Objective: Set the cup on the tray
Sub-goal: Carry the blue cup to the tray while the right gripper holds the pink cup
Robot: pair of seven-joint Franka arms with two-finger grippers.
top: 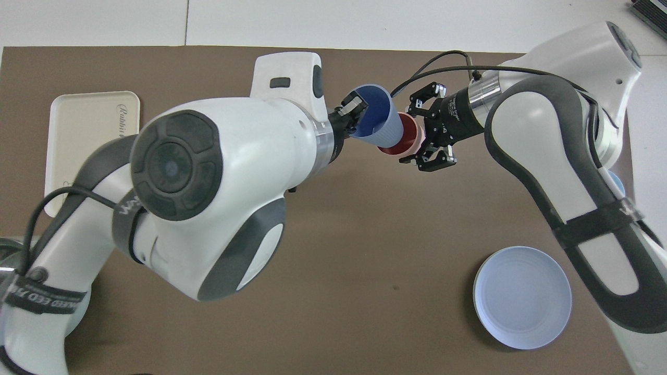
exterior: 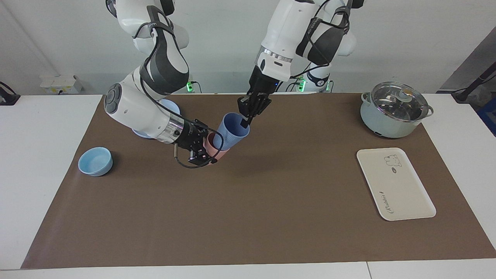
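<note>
The periwinkle-blue cup [exterior: 232, 131] is tilted, its base nested in the mouth of a salmon-pink cup [exterior: 214, 150]. Both are held above the brown mat. My left gripper [exterior: 245, 123] is shut on the blue cup's rim, one finger inside and one outside. My right gripper [exterior: 208, 146] is shut on the pink cup's body. The overhead view shows the blue cup [top: 380, 125], the pink cup [top: 409, 141], the left gripper [top: 357, 112] and the right gripper [top: 426, 133]. The cream-white tray [exterior: 395, 184] lies bare at the left arm's end of the mat, also in the overhead view [top: 83, 135].
A lidded pale-green pot [exterior: 393, 110] stands beside the tray, nearer to the robots. A light-blue bowl [exterior: 95, 161] sits at the right arm's end of the mat. A round blue plate [top: 521, 297] lies near the right arm's base, partly hidden by that arm in the facing view.
</note>
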